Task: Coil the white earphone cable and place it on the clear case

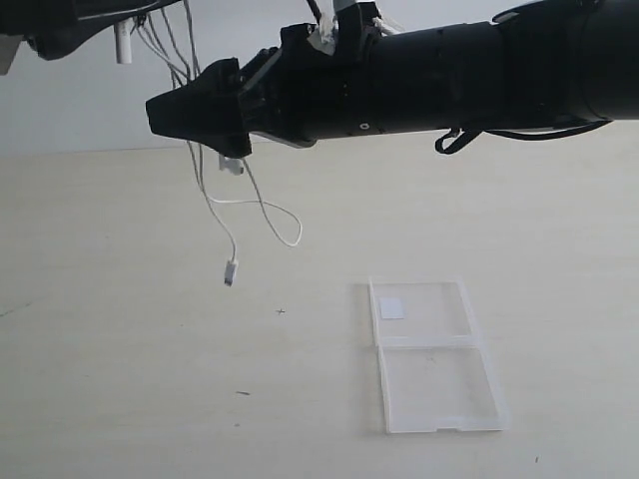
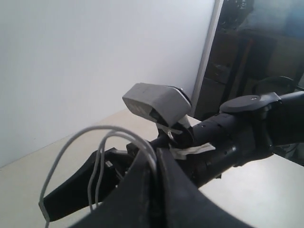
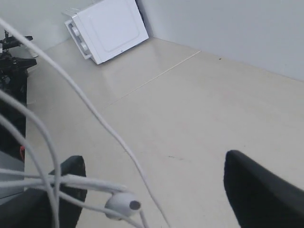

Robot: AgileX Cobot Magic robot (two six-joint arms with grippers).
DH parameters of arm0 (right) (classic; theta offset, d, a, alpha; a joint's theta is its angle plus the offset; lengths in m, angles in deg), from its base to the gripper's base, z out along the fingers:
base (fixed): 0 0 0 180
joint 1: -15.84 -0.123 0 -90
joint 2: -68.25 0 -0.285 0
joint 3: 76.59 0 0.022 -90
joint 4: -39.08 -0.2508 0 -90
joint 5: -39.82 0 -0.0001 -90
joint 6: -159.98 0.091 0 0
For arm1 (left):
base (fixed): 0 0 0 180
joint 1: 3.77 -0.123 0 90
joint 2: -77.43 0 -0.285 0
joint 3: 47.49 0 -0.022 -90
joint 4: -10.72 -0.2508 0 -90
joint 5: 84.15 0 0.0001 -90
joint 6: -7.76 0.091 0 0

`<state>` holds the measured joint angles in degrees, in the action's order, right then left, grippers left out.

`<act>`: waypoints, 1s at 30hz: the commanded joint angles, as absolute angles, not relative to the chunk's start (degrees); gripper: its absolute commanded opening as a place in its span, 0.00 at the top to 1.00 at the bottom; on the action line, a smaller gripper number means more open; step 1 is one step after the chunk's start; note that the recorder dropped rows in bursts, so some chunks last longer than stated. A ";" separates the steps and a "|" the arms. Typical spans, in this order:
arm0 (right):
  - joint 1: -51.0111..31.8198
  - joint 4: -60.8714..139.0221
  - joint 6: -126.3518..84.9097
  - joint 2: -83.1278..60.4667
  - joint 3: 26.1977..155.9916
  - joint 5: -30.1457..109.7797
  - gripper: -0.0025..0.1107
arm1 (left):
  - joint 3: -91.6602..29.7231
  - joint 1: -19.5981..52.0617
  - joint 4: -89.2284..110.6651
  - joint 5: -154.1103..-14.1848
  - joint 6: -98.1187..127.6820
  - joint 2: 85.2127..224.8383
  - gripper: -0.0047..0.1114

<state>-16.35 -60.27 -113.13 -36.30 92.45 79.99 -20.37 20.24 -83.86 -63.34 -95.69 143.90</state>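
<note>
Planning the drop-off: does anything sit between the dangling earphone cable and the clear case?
Nothing visible does. The cable hangs in the air, left of the case in the exterior view; the case lies open on the table, with no object between them.

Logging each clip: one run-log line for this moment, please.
left fingers: shut on cable | right fingers: open, beside earbud | plug: dangling above table | clear case: open, empty
</note>
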 commanded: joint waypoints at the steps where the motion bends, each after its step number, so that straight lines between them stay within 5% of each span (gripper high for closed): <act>1: -16.46 -60.82 -113.45 -36.35 92.30 78.97 0.31 | -20.41 20.16 -84.02 -64.27 -96.34 143.78 0.96; 30: -17.69 -60.87 -117.48 -36.35 94.57 86.05 0.31 | -18.61 20.16 -81.38 -60.98 -96.01 143.78 0.96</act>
<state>-16.88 -60.41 -117.19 -36.42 94.05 85.64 -18.80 20.24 -82.79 -62.38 -96.16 143.90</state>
